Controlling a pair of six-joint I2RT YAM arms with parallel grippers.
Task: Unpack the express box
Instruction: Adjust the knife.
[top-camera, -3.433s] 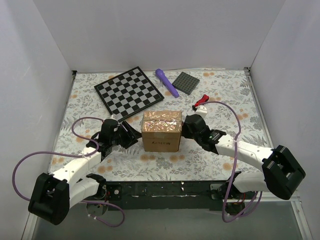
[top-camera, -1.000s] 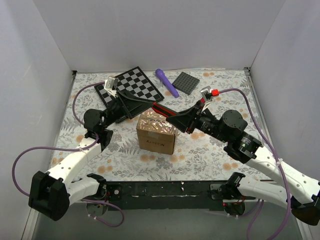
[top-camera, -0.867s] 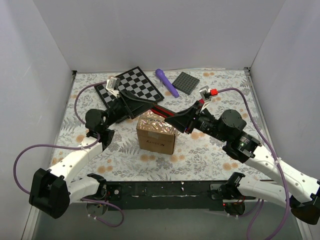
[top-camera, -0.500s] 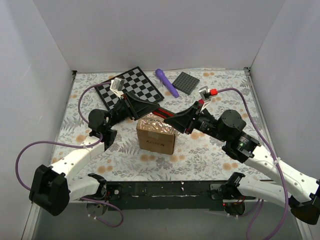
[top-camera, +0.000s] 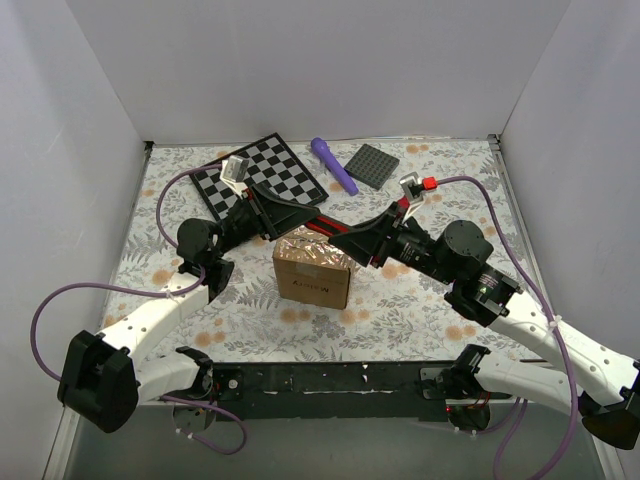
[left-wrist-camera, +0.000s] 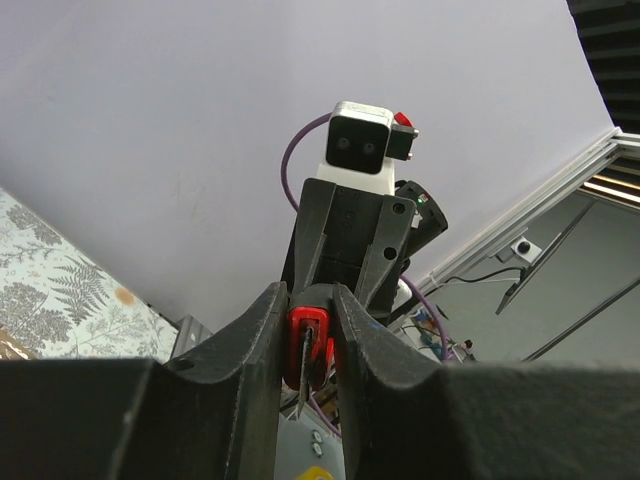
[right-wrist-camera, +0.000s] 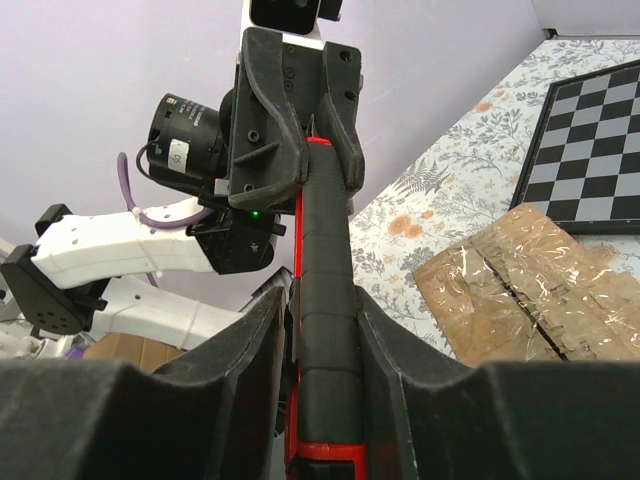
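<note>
**Floral surface, two arms, one cutter raised over a taped box**

Floral-printed surface (top-camera: 400, 300) inside a white-walled booth: two white robot arms rise from their bases at the near edge and meet above the middle. Between them, resting on the surface at its centre, sits the small brown corrugated cardboard box (top-camera: 313, 268) (right-wrist-camera: 530, 290). Its flaps are down under crinkled, shiny tan tape, and a small printed mark faces the near side.

Over the box's far edge the arms share a slim red-and-black box cutter (top-camera: 322, 228) (right-wrist-camera: 325, 250), each gripping one end. The right fingers (top-camera: 355, 240) (right-wrist-camera: 260, 340) are clamped on the black handle, one on either side. The left fingers (top-camera: 285, 210) (left-wrist-camera: 255, 330) are pinched on the red tip (left-wrist-camera: 305, 330), where a thin metal strip shows between them. The cutter lies nearly level, its length running from one arm to the other. Whether it touches the tape cannot be told.

Just beyond the box, behind the left arm, a black-and-white square chessboard (top-camera: 258, 183) (right-wrist-camera: 590, 150) lies flat and turned at an angle. Farther back and to the right lies a purple plastic cylinder (top-camera: 333, 164), with a flat dark grey square plate (top-camera: 373, 165) just beside it, near the back wall.
</note>
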